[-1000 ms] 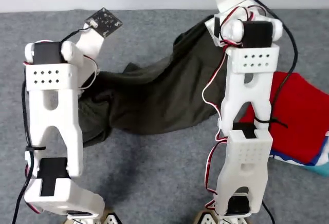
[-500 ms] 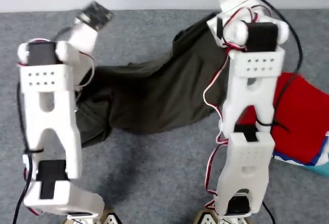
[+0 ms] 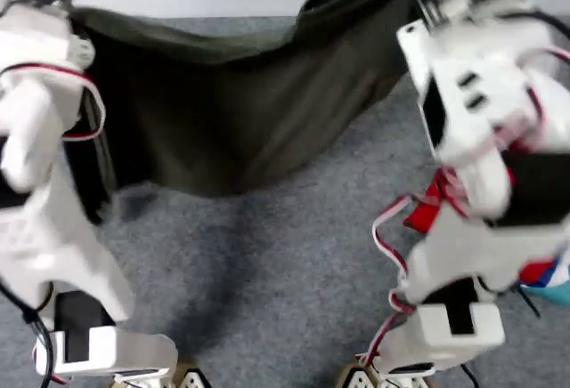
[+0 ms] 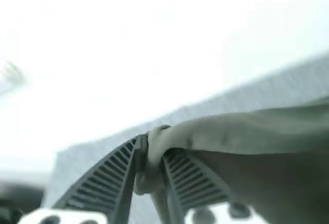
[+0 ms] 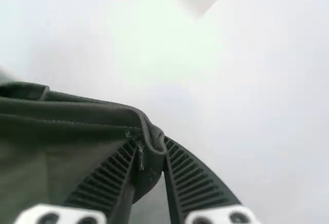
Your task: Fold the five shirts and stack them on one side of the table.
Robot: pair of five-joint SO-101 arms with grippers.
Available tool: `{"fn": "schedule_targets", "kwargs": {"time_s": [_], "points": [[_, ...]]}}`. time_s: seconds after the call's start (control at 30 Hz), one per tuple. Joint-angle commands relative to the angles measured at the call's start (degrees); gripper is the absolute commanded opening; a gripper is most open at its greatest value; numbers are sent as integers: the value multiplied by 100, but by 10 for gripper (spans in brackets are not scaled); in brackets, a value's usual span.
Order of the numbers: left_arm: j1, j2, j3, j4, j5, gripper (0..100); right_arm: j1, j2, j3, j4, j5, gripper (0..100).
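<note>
You've hoisted the shirt (image 3: 232, 112), now hanging from clenched fingers (image 4: 110, 175) of left gripper (image 4: 149, 168) and right gripper (image 5: 150, 165). Lay it flat next.

Counts: 2 arms, 2 grippers, 3 cloth items, 1 table.
One white plastic left arm (image 3: 40, 201), one white plastic right arm (image 3: 481, 139); one black ribbed left gripper (image 4: 150, 178), one black ribbed right gripper (image 5: 150, 167); one dark olive-green fabric shirt (image 3: 232, 112), one red fabric garment (image 3: 426, 214), one teal-and-white fabric piece (image 3: 557, 291); one grey carpet-topped table (image 3: 285, 272).
</note>
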Motion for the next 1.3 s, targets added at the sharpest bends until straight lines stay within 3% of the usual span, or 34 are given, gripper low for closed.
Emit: {"fn": "schedule_targets", "kwargs": {"time_s": [0.0, 0.13, 0.47, 0.77, 0.9, 1.1, 1.27], "points": [[-35, -211, -743, 79, -176, 6, -22, -681, -273, -444, 651, 10], [-44, -211, -1174, 88, -1266, 6, -13, -1051, -264, -919, 1310, 10], [-422, -220, -1209, 97, -1705, 6, -22, -1499, -255, -1279, 2189, 10], [-404, -545, -1191, 97, -2505, 6, 22, -1868, -255, -1253, 2224, 10], [-396, -1178, -734, 97, -3024, 6, 22, -2193, -255, -1007, 2321, 10], [-404, -2444, 620, 97, -3068, 6, 22, -2800, -255, -84, 2514, 10], [-404, -3253, 2035, 79, -3086, 6, 22, -2870, -246, 66, 2664, 10]]}}
